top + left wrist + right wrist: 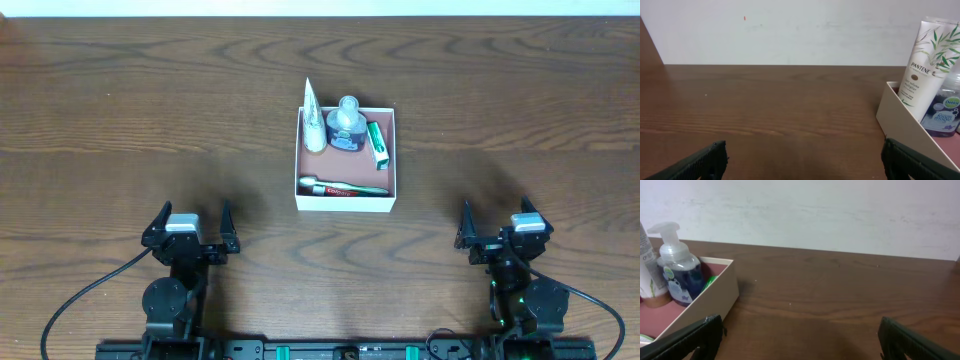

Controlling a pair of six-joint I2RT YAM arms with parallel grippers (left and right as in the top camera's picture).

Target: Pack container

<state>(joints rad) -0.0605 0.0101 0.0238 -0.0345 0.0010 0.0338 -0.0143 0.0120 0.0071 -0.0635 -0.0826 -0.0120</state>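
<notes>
Left gripper (195,211): jaws fully spread, nothing between them. The left wrist view shows only bare table (120,100) between the two finger tips at the frame's lower corners.

Right gripper (497,211): same, jaws wide apart and empty. The right wrist view shows open wood between them.

Both grippers sit low in the overhead frame, lower left and lower right, close to their bases. Each is well apart from the container (346,203), touching nothing.

The container stands at the centre of the overhead frame, slightly above the middle and between the two arms. It is upright with its top open.

Contents, overhead:
- white tube (314,125), standing in the upper left corner of the box
- pump bottle (346,126) with blue liquid, just beside the tube at the upper middle
- green pack (377,144), lying along the right wall
- toothpaste (335,188), lying along the lower wall. A thin green item lies beside it, too small to identify.

All four lie inside the walls; the standing tube and pump bottle rise above the rim.

No loose items show on the table in any view. No lid is visible.

Judgement: packing looks complete, or very near it. Every visible item is in the box and both arms are clear of it. If anything is left, such as a further item or a closing step, these views do not show it.
</notes>
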